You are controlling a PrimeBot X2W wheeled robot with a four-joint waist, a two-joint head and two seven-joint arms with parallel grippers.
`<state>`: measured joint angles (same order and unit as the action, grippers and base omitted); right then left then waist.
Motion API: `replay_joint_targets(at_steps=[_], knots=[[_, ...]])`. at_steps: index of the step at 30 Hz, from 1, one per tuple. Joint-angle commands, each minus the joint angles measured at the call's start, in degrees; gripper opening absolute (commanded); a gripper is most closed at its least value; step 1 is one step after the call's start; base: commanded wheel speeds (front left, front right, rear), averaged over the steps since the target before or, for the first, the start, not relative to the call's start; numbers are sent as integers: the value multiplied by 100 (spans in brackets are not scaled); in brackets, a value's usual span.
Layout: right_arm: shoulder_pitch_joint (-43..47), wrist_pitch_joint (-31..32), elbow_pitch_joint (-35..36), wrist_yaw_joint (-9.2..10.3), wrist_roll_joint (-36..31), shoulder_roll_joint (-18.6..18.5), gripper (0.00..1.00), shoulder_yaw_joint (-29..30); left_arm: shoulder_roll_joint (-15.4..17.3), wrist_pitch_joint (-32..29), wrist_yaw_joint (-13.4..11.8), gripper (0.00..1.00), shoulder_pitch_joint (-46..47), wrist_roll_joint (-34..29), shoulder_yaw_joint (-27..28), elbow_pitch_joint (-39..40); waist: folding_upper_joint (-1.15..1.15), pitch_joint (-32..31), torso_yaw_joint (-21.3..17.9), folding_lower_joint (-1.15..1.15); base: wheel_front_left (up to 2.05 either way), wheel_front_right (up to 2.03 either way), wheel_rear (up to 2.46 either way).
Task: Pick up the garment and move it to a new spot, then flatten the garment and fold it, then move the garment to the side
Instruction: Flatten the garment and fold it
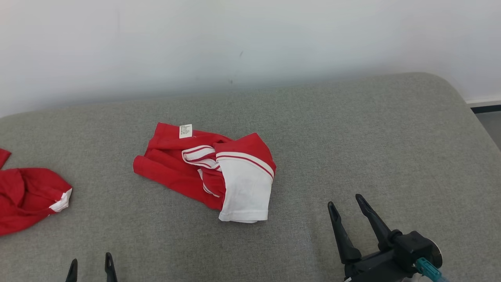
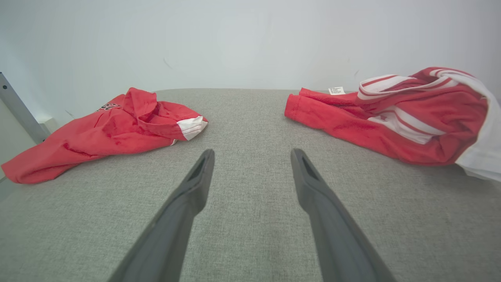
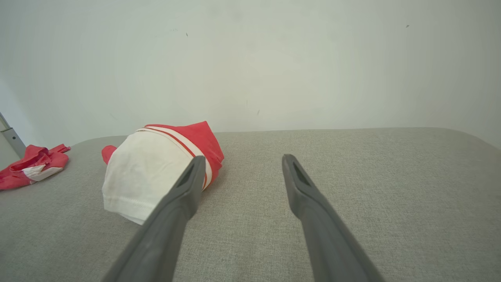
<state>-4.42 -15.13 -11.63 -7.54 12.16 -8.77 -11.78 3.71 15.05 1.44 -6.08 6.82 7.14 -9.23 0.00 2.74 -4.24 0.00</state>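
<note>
The garment (image 1: 207,168), a red top with white striped trim, is seen lying crumpled near the middle of the grey padded surface (image 1: 352,129). It is bunched on itself, with a white panel (image 1: 244,192) turned up at its near right end and a care label (image 1: 185,131) exposed at its far edge. Nothing has been flattened or folded, so the first pick-up is judged to be the step in hand.

The right gripper (image 1: 345,199) is held near the garment's right side, apart from it, with its two fingers spread wide and nothing between them. The left gripper (image 1: 91,260) is seen at the lower edge, likewise spread and empty, well apart from the cloth. A second red garment (image 1: 27,196) is lying at the left end of the surface, and a pale wall (image 1: 235,39) is seen behind.

Several faults can be expected from here. If only the loose white panel is pinched, a single layer may be lifted and the rest dragged or dropped. If the whole bunch is taken as a lump, twisted sleeves may be carried to the new spot and flattening made harder. The second garment could be caught by a leftward reach. A spot chosen too near the rounded right edge may let the cloth be lost over the side
</note>
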Motion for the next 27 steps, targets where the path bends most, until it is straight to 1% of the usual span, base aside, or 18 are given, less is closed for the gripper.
replay_joint_targets(at_steps=[1,8,13,18,23,27], knots=[[64,-2,7,10,-37,22,100,13,-28,19,-31,100,-47,-36,12,27,0,-5,1,0,0,0,0],[70,-2,-33,10,-61,45,100,-9,-82,19,-10,100,32,-106,-27,102,0,38,53,0,0,0,0],[-96,-2,-3,10,-5,8,100,-271,-84,19,31,100,194,-36,-197,123,0,204,266,0,0,0,0],[-429,-2,-76,10,47,1,100,-695,-84,19,-4,100,418,108,-499,83,0,420,687,0,0,0,0],[-804,-2,-461,10,-11,22,100,-1080,-83,19,-40,100,563,183,-802,44,0,561,1169,0,0,0,0],[-1048,-1,-820,10,-102,72,100,-1199,-85,19,-60,100,583,231,-990,29,0,657,1497,0,0,0,0]])
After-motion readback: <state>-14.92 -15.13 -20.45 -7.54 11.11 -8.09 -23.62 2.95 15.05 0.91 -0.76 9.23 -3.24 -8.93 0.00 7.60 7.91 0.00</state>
